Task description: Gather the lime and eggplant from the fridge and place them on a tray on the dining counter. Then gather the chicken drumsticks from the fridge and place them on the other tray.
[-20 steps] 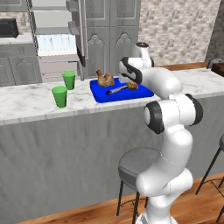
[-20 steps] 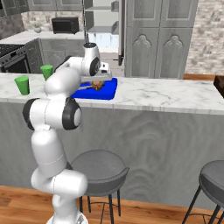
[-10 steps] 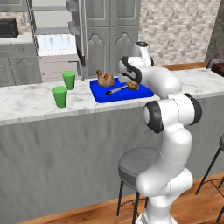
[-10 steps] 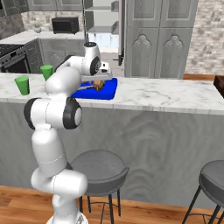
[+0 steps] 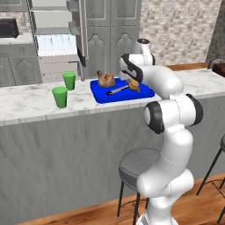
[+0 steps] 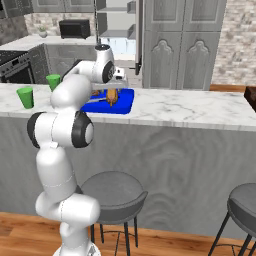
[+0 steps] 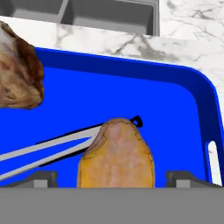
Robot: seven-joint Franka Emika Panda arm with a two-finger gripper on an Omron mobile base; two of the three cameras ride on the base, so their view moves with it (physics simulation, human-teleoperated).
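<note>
- The fingers point(image 7: 111, 177) stand spread wide at the bottom of the hand view, one dark tip at lower left and one at lower right, with a chicken drumstick point(image 7: 116, 153) lying between them; neither tip presses on it that can be seen, so nothing is held.
- That drumstick rests on the blue tray point(image 7: 175, 113), its pale end toward the frame's centre.
- Touching the drumstick's left side, a thin grey utensil with a dark handle point(image 7: 43, 148) lies slantwise across the tray floor from lower left toward the centre.
- A second chicken drumstick point(image 7: 17, 74) sits in the upper left of the hand view, on the same tray, well apart from the fingers.
- In the left base view the tray point(image 5: 103, 96) sits on the marble table point(image 5: 26, 103) at centre, with one drumstick point(image 5: 105, 79) at its left and the other point(image 5: 133, 84) under the hand.
- Two green cups point(image 5: 60, 96) stand on the table to the left of the tray, one nearer point(image 5: 69, 81) to it.
- Behind the table, upper left, the fridge point(image 5: 57, 39) stands with its door open.
- Below the table, a grey stool point(image 5: 140, 165) stands beside the arm.
</note>
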